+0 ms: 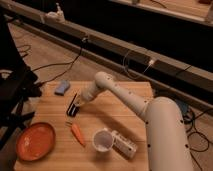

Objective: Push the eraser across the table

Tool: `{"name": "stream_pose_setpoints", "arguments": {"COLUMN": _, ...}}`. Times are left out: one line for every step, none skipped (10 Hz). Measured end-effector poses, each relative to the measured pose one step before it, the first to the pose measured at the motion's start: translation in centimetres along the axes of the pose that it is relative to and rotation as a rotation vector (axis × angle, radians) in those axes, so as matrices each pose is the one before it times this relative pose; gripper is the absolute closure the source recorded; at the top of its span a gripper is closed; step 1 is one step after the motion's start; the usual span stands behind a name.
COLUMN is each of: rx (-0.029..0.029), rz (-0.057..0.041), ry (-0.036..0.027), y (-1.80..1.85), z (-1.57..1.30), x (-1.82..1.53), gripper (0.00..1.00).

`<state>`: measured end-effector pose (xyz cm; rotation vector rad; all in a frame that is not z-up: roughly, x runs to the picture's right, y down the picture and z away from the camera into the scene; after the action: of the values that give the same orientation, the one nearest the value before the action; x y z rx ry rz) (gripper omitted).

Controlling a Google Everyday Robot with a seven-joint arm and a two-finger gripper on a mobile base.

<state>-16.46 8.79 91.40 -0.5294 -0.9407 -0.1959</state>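
From the one camera view, the pale wooden counter (47, 107) stands on a floor strewn with cables, and the robot's white arm (125, 97) reaches over it from the right edge towards the left. The gripper (80, 103) sits low over the counter's left half, pressed against the right side of the eraser (74, 106). Whether it is open or closed I cannot tell, and it does not seem to have hold of anything. The eraser lies flat as a black bar, its length running roughly from the far edge towards the near one. A small blue block (62, 87) rests by the far-left corner. An orange plate (35, 141) fills the near-left corner. A carrot (77, 133) lies just nearside of the eraser. A white cup (102, 140) and a pale remote-like device (125, 145) sit side by side close to the near edge.
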Motion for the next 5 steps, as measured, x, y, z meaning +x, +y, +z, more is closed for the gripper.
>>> {"name": "stream_pose_setpoints", "arguments": {"rx": 0.00914, "rz": -0.01042, "ry": -0.01178, "y": -0.526, "z": 0.052, "x": -0.601, "gripper": 1.00}}
{"name": "stream_pose_setpoints", "arguments": {"rx": 0.00306, "rz": -0.01263, "ry": -0.01663, "y": -0.346, "z": 0.342, "x": -0.790, "gripper": 1.00}}
{"name": "stream_pose_setpoints", "arguments": {"rx": -0.00171, "rz": -0.01473, "ry": -0.01863, "y": -0.245, "z": 0.524, "x": -0.952, "gripper": 1.00}}
{"name": "stream_pose_setpoints", "arguments": {"rx": -0.00794, "rz": -0.01668, "ry": -0.02366, "y": 0.002, "z": 0.782, "x": -1.093, "gripper": 1.00}}
{"name": "stream_pose_setpoints", "arguments": {"rx": -0.01180, "rz": -0.01421, "ry": -0.02019, "y": 0.178, "z": 0.742, "x": -0.875, "gripper": 1.00}}
